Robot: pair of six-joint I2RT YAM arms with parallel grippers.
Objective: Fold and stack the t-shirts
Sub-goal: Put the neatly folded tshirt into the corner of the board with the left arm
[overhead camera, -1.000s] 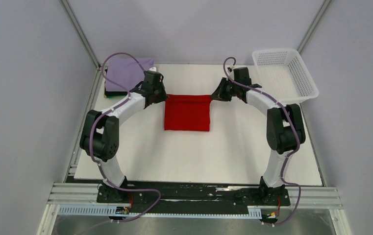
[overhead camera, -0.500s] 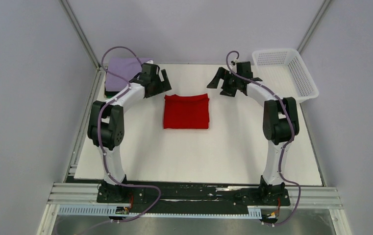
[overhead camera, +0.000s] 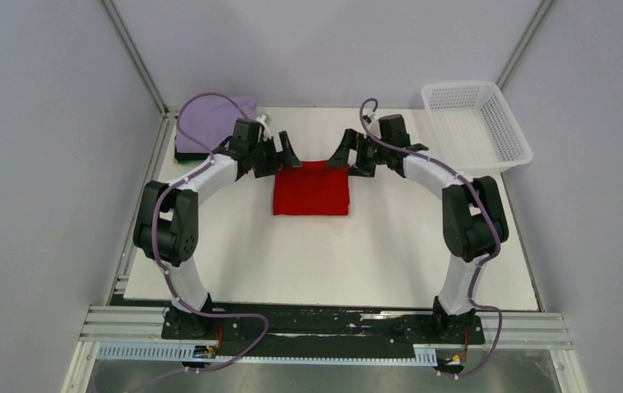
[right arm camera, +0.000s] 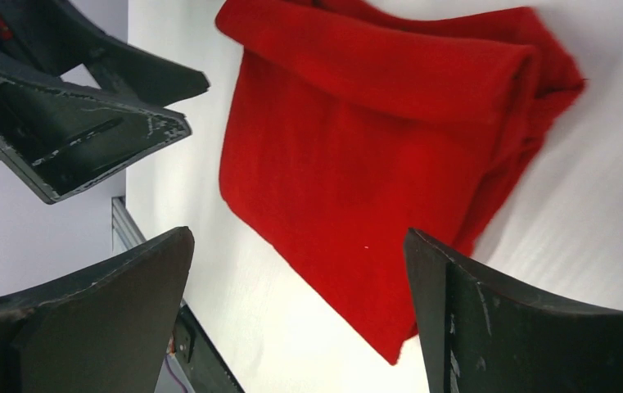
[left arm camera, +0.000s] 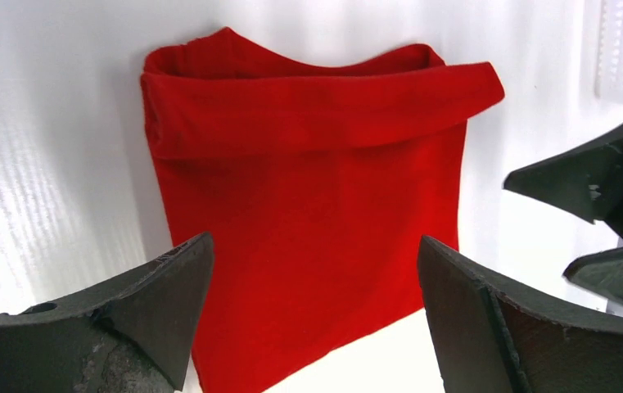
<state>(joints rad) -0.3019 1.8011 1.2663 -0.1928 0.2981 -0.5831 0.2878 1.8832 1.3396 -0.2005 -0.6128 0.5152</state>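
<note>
The red t-shirt (overhead camera: 311,189) lies folded into a flat square at the middle of the table; it also shows in the left wrist view (left arm camera: 308,205) and the right wrist view (right arm camera: 373,164). My left gripper (overhead camera: 285,154) is open and empty just above the shirt's far left corner. My right gripper (overhead camera: 345,155) is open and empty just above its far right corner. A folded lavender t-shirt (overhead camera: 214,124) lies on a dark green one (overhead camera: 187,155) at the far left corner.
A white mesh basket (overhead camera: 476,127) stands at the far right corner, partly off the table. Grey walls and metal frame posts close in the table on three sides.
</note>
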